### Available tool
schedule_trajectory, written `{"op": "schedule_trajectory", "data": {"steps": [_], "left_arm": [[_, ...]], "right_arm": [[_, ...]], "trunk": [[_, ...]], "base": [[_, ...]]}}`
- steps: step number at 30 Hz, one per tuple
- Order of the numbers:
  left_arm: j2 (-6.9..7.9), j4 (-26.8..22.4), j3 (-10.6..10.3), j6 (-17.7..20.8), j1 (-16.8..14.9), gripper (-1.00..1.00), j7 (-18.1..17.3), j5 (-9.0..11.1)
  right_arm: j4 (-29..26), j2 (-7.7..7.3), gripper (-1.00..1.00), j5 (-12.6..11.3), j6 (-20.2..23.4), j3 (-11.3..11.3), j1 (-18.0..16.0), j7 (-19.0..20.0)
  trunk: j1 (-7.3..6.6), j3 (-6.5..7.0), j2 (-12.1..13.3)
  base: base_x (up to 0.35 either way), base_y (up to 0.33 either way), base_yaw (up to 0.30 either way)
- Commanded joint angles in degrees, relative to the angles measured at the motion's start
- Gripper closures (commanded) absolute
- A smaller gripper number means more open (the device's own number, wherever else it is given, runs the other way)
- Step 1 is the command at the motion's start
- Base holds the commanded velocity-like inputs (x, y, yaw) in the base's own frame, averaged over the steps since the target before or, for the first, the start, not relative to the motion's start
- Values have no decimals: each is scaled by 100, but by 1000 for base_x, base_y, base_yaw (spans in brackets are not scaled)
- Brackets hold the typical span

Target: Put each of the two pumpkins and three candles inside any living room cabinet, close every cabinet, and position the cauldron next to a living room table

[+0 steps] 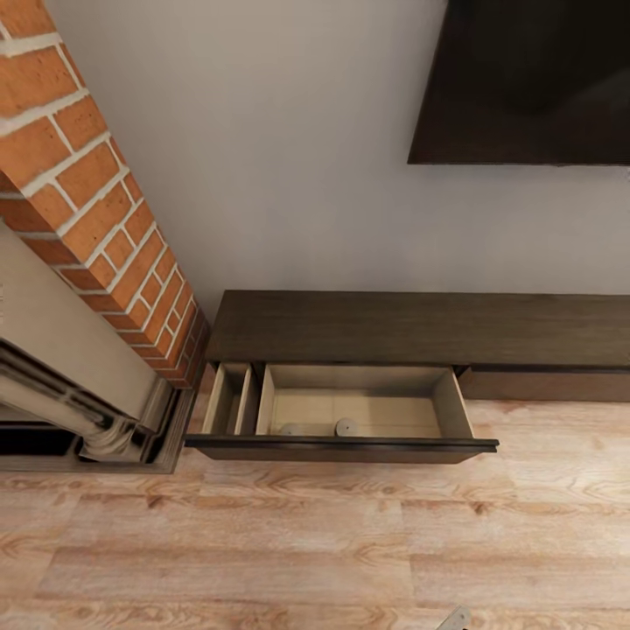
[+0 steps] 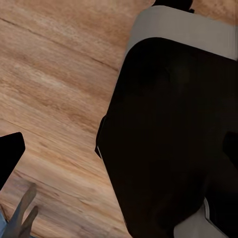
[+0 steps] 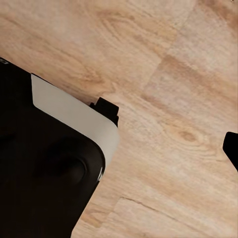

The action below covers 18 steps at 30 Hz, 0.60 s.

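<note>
Facing the long dark cabinet [image 1: 420, 328] against the wall, the robot stood back from its pulled-out drawer [image 1: 341, 448], well beyond reach of either gripper. Two grey candles [image 1: 346, 427] lay inside near the drawer front, apparently already stowed, and the drawer stood open, presumably awaiting more items. Both wrist cameras looked down at wood floor [image 3: 163, 74] beside the robot's dark base [image 2: 168, 144]; whether the jaws were wide or narrow could not be told.

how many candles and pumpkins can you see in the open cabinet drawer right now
candles: 2, grey stubs near the front of the open drawer, the left one partly hidden behind its front edge
pumpkins: 0
total: 2
</note>
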Motion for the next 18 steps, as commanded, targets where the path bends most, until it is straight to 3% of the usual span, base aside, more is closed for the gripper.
{"op": "schedule_trajectory", "data": {"steps": [1,18], "left_arm": [[0,0,0,1,0,-100,0,0],[-12,-23,50,16,-1,-100,-72,-5]], "right_arm": [[0,0,-100,0,-1,0,0,0],[9,-9,-100,-9,-261,0,8,0]], "trunk": [[0,9,0],[0,166,0]], "base": [[0,0,0],[0,0,0]]}}
